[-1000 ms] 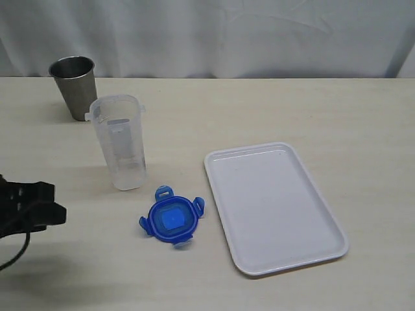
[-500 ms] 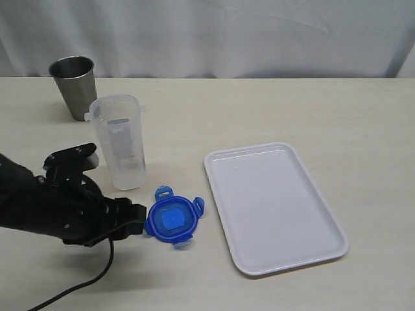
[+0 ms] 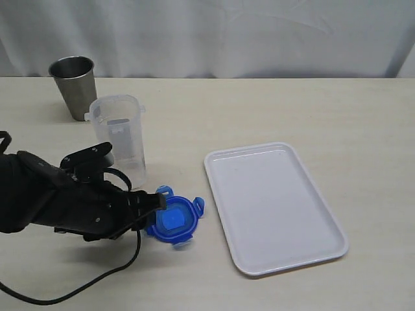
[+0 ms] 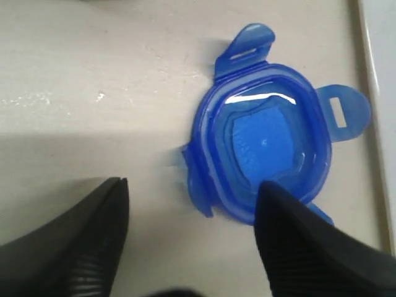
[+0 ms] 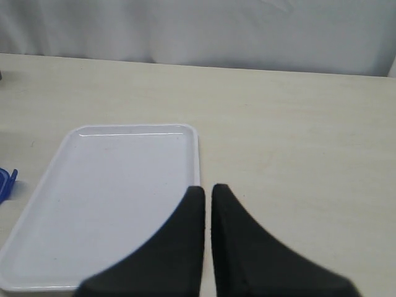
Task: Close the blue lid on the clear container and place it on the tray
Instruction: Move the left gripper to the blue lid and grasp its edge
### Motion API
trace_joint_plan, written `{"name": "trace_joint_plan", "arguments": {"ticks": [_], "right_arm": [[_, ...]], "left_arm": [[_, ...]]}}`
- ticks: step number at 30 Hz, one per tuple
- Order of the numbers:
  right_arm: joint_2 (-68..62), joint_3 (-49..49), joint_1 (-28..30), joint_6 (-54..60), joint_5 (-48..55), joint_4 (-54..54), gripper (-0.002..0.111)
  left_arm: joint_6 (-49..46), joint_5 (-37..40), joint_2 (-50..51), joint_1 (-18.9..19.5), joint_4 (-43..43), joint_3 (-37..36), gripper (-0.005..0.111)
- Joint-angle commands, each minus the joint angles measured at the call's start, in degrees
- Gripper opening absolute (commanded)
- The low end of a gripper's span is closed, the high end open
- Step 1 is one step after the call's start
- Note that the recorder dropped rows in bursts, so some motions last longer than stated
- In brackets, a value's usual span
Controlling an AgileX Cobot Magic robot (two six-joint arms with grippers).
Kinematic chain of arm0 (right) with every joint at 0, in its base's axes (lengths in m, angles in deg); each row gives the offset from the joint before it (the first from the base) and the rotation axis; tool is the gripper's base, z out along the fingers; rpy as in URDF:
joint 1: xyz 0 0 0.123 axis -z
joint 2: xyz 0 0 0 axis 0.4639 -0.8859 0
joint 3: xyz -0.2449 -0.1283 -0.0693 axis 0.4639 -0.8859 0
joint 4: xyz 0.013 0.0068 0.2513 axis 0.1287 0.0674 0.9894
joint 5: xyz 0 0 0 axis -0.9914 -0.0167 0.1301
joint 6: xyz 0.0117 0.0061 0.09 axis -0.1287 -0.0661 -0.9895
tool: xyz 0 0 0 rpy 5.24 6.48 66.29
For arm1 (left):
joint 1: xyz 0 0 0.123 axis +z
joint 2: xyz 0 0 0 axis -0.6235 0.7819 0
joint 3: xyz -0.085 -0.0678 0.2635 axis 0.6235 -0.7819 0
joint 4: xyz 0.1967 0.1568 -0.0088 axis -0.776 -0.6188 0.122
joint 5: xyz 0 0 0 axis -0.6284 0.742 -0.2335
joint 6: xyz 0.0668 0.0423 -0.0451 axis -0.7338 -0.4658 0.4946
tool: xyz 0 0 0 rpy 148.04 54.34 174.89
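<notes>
The blue lid (image 3: 174,220) lies flat on the table with its tabs spread, between the clear container (image 3: 120,139) and the white tray (image 3: 272,207). The container stands upright and uncovered, just behind my left arm. My left gripper (image 3: 154,202) is open at the lid's left edge. In the left wrist view one finger (image 4: 291,235) overlaps the rim of the lid (image 4: 266,154), and the other finger (image 4: 93,229) is over bare table beside it. The left gripper (image 4: 192,185) holds nothing. My right gripper (image 5: 207,189) is shut and empty in the air, short of the tray (image 5: 111,204). It does not show in the exterior view.
A grey steel cup (image 3: 74,84) stands at the back left, behind the container. A white curtain closes off the far side of the table. The left arm's black cable (image 3: 78,291) trails over the front left of the table.
My left arm has come in from the left edge to the lid, and its jaws stand wider. The lid, container and tray have not moved.
</notes>
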Motion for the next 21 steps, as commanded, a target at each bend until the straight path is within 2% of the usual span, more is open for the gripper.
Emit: {"name": "trace_joint_plan", "arguments": {"ticks": [1,6,10,17,18,21], "right_arm": [[0.3,-0.2,-0.1,0.1,-0.2,-0.1,0.004],[0.3,-0.2,-0.1,0.1,-0.2,-0.1,0.004],[0.3,-0.2,-0.1,0.1,-0.2,-0.1,0.004],[0.3,-0.2,-0.1,0.1,-0.2,-0.1,0.004],[0.3,-0.2,-0.1,0.1,-0.2,-0.1,0.004],[0.3,-0.2,-0.1,0.1,-0.2,-0.1,0.004]], "left_arm": [[0.4,0.0,1.1,-0.5,2.0,0.4,0.062],[0.1,0.2,3.4,-0.5,3.8,0.7,0.062],[0.1,4.7,3.4,-0.5,3.8,3.8,0.062],[0.1,6.2,3.4,-0.5,3.7,4.3,0.062],[0.1,6.2,3.4,-0.5,3.7,4.3,0.06],[0.1,6.6,3.4,-0.5,2.0,4.3,0.042]]}}
